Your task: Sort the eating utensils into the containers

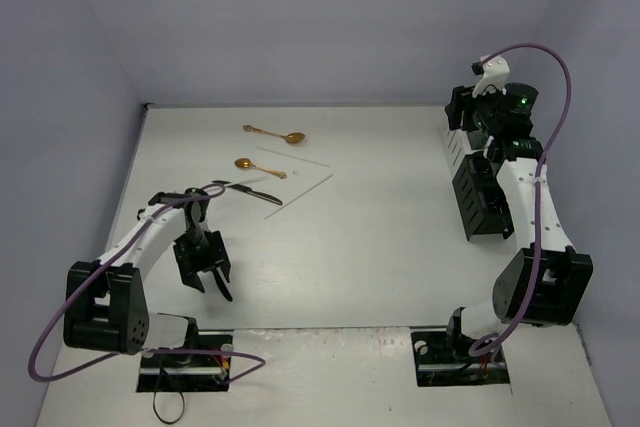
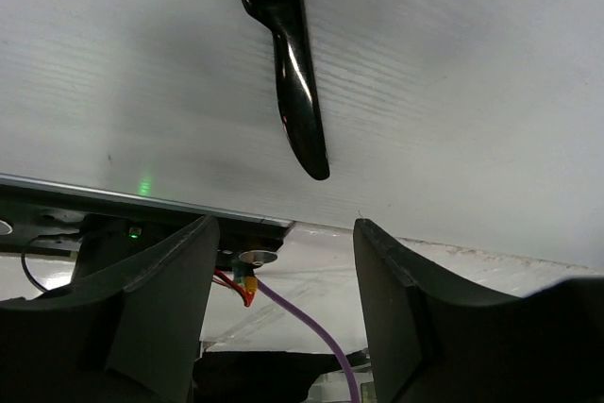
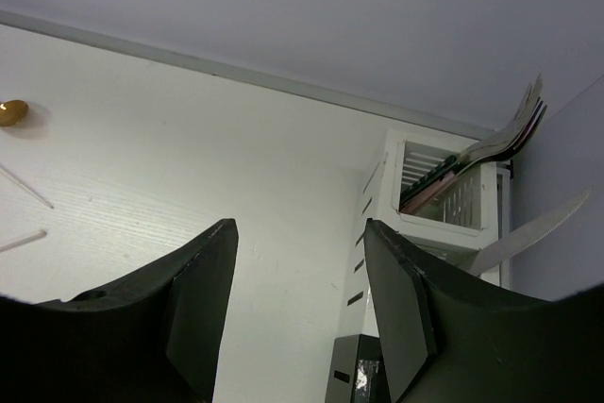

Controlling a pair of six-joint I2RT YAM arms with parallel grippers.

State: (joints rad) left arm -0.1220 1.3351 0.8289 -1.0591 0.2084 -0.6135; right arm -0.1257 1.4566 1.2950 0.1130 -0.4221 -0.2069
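On the counter (image 3: pixel 189 139), a white holder (image 3: pixel 377 186) ahead of the empty, half-open right pincer (image 3: pixel 300 228) held leaning cutlery (image 3: pixel 514 125); the left pincer (image 2: pixel 285 224) likewise gaped.

We see a bright, polished metal gleam on the far gold-coloured spoon (image 1: pixel 291 137) and the near gold-coloured spoon (image 1: pixel 243 163). The long black knife handle (image 2: pixel 294 92) looks smooth and glossy. The white tabletop (image 2: pixel 472 82) is matt and finely ribbed. The white slotted cutlery holder (image 3: pixel 389 176) looks like dull plastic.
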